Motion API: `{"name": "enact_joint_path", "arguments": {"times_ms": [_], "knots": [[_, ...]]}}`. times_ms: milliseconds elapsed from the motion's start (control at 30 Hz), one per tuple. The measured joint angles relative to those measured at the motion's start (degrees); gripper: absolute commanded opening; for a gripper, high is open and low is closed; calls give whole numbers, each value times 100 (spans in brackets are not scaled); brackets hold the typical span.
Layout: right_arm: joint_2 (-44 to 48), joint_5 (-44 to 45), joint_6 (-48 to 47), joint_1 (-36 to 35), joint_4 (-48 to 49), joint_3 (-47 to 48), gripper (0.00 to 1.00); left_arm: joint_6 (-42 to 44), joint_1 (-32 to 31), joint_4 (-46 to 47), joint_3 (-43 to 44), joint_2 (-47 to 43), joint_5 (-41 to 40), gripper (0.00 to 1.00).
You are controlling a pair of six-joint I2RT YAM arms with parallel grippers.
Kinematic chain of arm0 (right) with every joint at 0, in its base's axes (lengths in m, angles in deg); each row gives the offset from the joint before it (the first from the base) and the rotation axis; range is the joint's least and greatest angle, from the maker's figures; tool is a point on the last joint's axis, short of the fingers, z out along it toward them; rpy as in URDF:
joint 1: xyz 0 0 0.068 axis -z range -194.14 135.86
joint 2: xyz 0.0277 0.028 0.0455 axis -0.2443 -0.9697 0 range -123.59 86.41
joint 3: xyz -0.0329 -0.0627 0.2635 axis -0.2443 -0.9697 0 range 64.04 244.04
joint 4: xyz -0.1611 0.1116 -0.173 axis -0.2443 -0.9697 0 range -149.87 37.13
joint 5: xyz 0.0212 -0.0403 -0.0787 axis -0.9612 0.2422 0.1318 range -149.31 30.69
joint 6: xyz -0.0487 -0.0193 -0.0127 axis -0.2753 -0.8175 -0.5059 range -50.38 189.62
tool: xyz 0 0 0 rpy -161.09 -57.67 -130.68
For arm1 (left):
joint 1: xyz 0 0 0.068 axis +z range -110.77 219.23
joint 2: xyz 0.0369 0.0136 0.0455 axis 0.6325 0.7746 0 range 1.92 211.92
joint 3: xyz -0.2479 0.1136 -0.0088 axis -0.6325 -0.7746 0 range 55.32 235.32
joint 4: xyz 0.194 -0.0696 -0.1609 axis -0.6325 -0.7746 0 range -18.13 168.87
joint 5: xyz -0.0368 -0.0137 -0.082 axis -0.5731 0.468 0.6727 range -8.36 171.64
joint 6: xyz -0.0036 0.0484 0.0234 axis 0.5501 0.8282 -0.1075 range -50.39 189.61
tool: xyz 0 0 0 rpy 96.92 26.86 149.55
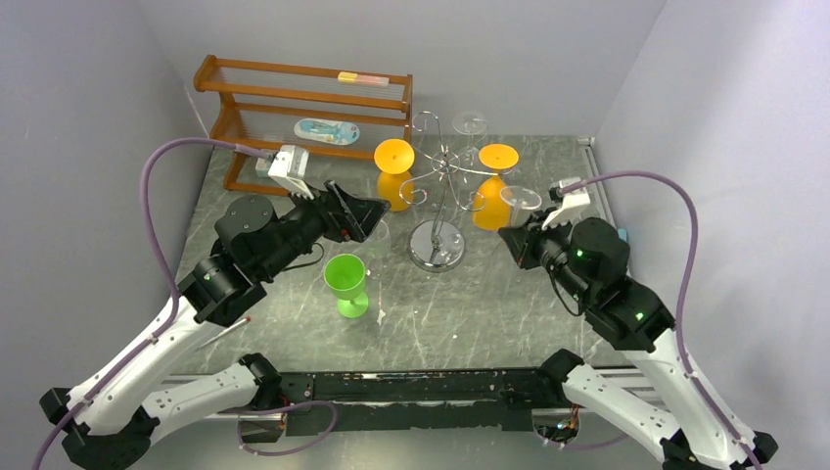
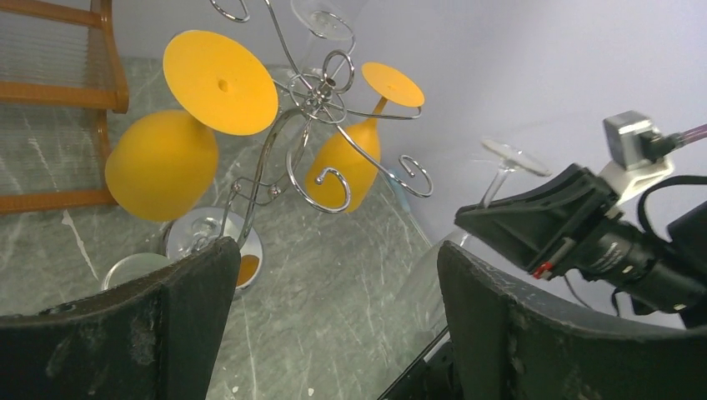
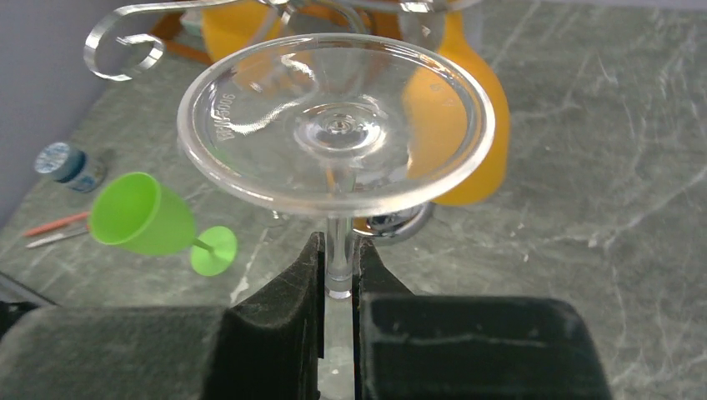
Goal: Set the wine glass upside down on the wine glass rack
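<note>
Standing before the shiny chrome wire rack [image 1: 437, 247]: one green goblet [image 1: 345, 274]. Right of the rack, the right tool [image 3: 338, 271] clamps one clear wine glass [image 3: 333, 125] by its stem, foot up; the left tool [image 2: 333, 258] gapes empty. Two orange glasses [image 1: 394, 157] [image 1: 497, 157] and one clear stemmed glass [image 1: 470, 122] hang from the rack.

We are gripping the clear wine glass [image 3: 333, 125] by its thin stem in our right gripper [image 3: 338, 279], foot up and bowl down, just right of the wine glass rack [image 1: 437, 245], whose chrome post is standing upright on a mirror-like round base, curled arms spreading above.
</note>
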Motion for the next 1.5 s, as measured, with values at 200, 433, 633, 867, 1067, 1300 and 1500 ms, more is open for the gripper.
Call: {"name": "enact_joint_path", "arguments": {"times_ms": [200,433,633,867,1067,1300,1500], "knots": [[256,306,-2,0,848,-999,0,-2,0,7,-11,103,26,91],[-160,219,173,0,1729,-1102,0,-31,0,20,-133,131,44,92],[-343,109,299,0,2197,-1285,0,-114,0,68,-162,238,114,93],[-566,13,330,0,2334,-1427,0,-184,0,149,-227,350,214,93],[-833,-140,201,7,2566,-1438,0,-223,0,153,-256,363,221,93],[-988,-396,-140,94,2800,-1473,0,-232,0,153,-256,417,221,93],[-1060,-763,-426,247,2957,-1510,0,-243,0,151,-256,501,221,93]]}}
